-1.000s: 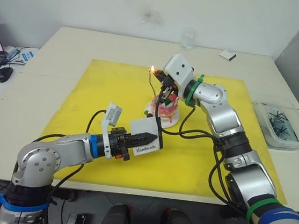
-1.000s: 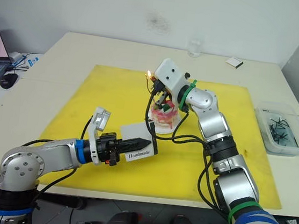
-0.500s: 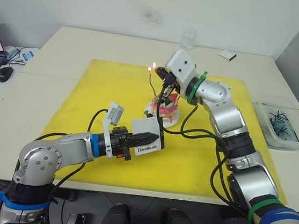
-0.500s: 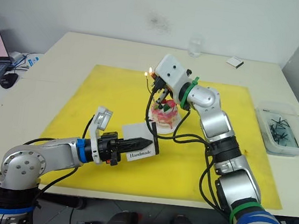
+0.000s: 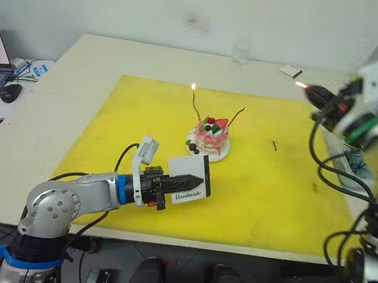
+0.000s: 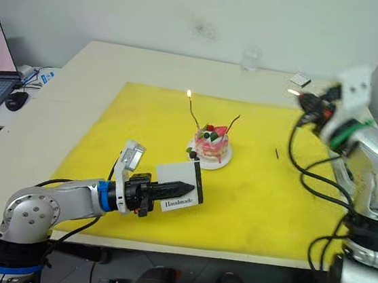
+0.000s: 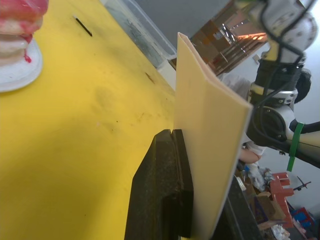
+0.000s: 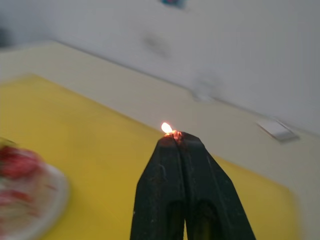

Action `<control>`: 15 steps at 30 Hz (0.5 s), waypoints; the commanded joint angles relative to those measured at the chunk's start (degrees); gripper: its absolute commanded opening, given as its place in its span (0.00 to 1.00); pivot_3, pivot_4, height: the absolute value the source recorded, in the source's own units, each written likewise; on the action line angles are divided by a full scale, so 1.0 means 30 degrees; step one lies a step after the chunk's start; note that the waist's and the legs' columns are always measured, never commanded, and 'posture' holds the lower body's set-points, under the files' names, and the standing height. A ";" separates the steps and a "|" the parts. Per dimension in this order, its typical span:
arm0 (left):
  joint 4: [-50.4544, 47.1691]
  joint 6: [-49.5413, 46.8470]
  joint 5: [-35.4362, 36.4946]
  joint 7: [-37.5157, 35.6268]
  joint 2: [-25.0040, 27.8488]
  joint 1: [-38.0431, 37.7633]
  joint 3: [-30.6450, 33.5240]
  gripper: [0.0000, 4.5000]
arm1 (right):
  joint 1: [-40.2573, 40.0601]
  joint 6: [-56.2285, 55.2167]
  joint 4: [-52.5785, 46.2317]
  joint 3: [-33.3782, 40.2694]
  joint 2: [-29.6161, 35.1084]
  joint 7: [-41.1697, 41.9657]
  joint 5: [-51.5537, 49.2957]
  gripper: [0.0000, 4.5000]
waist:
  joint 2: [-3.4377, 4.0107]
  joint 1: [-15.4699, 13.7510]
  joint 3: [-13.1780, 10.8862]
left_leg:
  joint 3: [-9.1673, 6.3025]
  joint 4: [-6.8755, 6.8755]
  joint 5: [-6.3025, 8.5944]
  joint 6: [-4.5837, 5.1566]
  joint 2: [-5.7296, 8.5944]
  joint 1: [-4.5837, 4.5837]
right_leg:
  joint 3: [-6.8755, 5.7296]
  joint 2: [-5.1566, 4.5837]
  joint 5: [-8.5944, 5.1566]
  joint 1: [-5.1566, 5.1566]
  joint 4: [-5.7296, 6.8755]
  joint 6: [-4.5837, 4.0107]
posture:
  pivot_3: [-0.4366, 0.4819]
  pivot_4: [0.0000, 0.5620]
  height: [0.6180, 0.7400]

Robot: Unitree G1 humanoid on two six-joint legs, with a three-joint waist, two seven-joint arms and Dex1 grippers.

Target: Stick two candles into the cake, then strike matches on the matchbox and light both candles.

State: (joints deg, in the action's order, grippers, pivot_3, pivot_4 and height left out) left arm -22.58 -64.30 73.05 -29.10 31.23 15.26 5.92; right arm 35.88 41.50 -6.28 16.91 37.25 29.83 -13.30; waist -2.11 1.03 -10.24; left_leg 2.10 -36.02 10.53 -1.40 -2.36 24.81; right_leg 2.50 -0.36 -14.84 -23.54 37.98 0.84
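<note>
The right gripper (image 8: 176, 137) pinched a burning match (image 8: 169, 131) far from the cake (image 5: 212, 134), while the left gripper (image 5: 194, 182) squeezed the matchbox (image 5: 188, 180) ready for striking.

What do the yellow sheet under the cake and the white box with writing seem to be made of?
The yellow mat looks like matte, slightly soft sheet, perhaps foam or rubber: no shine, small scuffs. The matchbox looks like thin matte card: flat printed face, and a thin edge in the left wrist view.

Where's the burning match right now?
The right gripper pinches the lit match up at the mat's far right edge, well away from the cake.
</note>
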 commanded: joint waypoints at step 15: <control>0.1034 0.0304 -0.1039 -0.1985 -0.0445 0.1872 -0.0875 0.00 | 0.0761 -1.0163 1.4058 0.0147 0.1443 -0.3999 0.3317 0.13 | 0.0048 0.0594 -0.0003 | -0.0029 0.0011 0.0001 0.0000 -0.0022 -0.0027 | 0.0023 0.0254 0.0074 0.0004 0.0028 0.0111 | 0.48 0.27 1.00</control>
State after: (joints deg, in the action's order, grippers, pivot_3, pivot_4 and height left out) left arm -17.74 -63.56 69.31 -34.42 29.50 20.98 2.08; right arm 36.38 14.39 36.13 16.76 40.05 17.52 -3.24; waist -1.96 2.81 -10.25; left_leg 2.01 -35.99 10.54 -1.40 -2.43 24.74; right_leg 2.57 0.40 -14.62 -23.53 38.04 1.18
